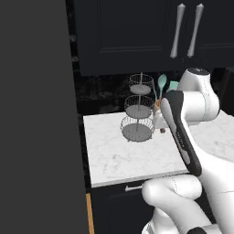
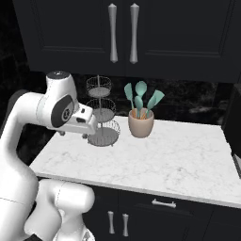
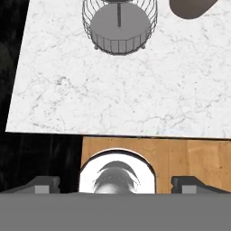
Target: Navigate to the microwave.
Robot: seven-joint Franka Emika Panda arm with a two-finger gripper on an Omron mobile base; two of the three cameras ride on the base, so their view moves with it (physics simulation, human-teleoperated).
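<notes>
White marble surface [image 2: 179, 160] under dark cabinets [image 2: 188, 37] — a three-tier wire basket stand [image 2: 101, 113] beside a utensil crock [image 2: 140, 123]. The tool [image 3: 115, 182] hangs open above the edge.

White marble-look countertop [image 2: 179, 155], smooth; on it a grey wire-metal tiered basket [image 2: 101, 113], and beside that a matt beige pot [image 2: 141, 125].
</notes>
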